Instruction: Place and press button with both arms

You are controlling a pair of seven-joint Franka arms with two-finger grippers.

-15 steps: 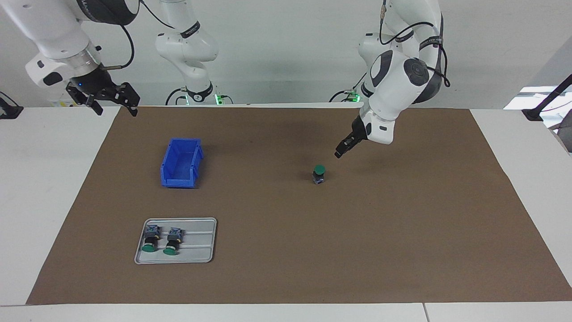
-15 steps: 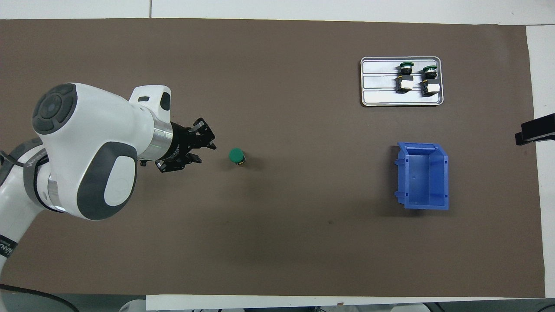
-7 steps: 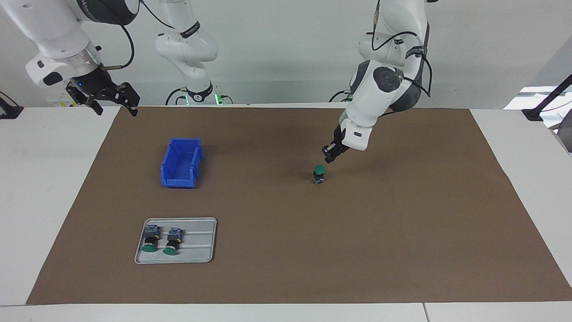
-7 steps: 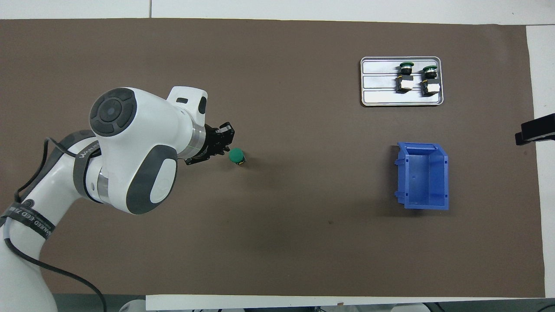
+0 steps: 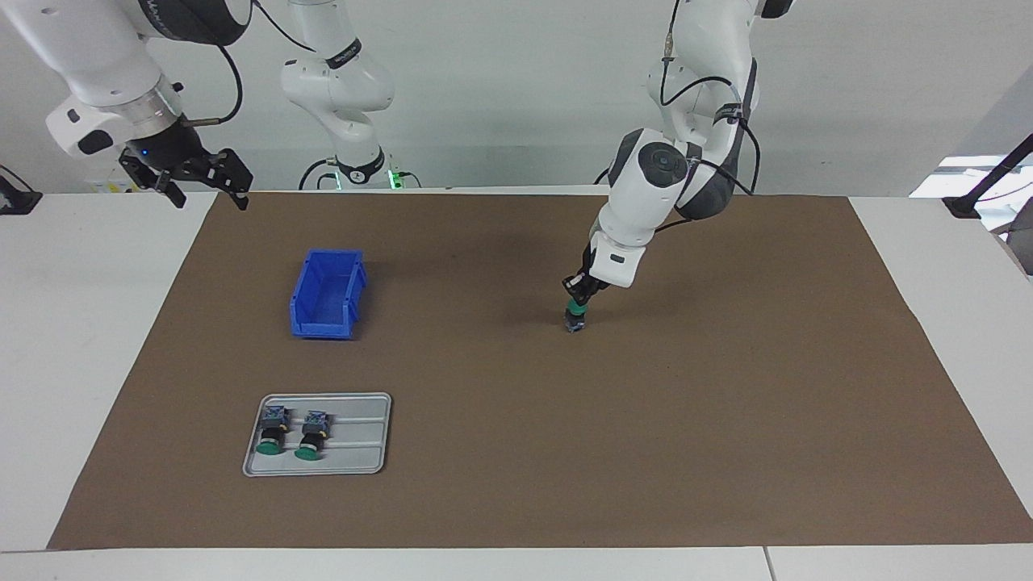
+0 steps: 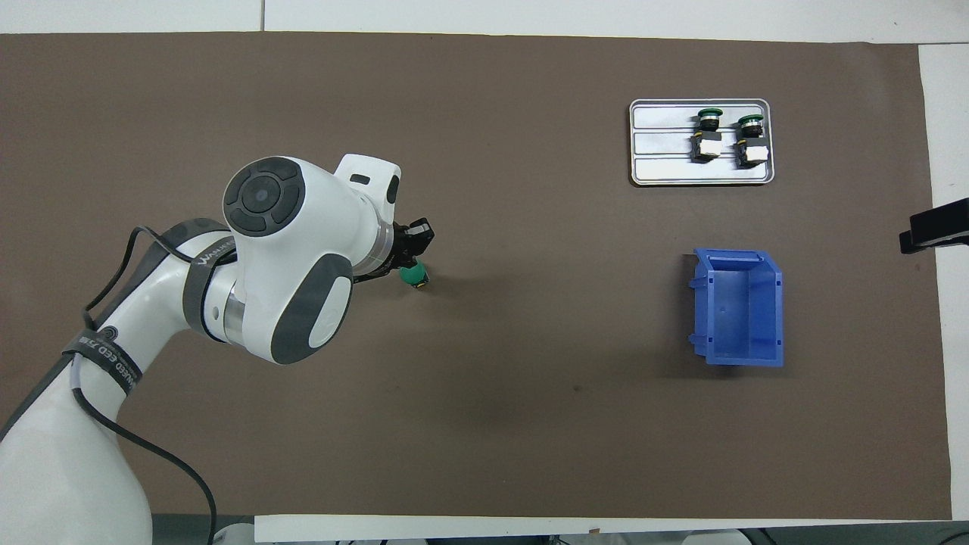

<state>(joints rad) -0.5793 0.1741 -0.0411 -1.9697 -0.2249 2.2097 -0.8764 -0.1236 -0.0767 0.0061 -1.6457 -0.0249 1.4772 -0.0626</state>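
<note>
The button (image 5: 575, 323) stands upright on the brown mat (image 5: 726, 403) near the middle of the table, its green cap up. It also shows in the overhead view (image 6: 415, 278). My left gripper (image 5: 576, 304) is down on the cap, shut, with its tips touching the top of it. In the overhead view the left gripper (image 6: 411, 263) partly covers the cap. My right gripper (image 5: 202, 184) waits, open and empty, high by the middle of the mat's edge at the right arm's end of the table.
A blue bin (image 5: 327, 294) stands empty toward the right arm's end. A grey tray (image 5: 363, 444), farther from the robots than the bin, holds two more green-capped buttons (image 5: 270, 432) lying on their sides.
My left gripper has swung in from the left arm's side and come down onto the button's green cap. The button, bin, tray and right arm have not moved.
</note>
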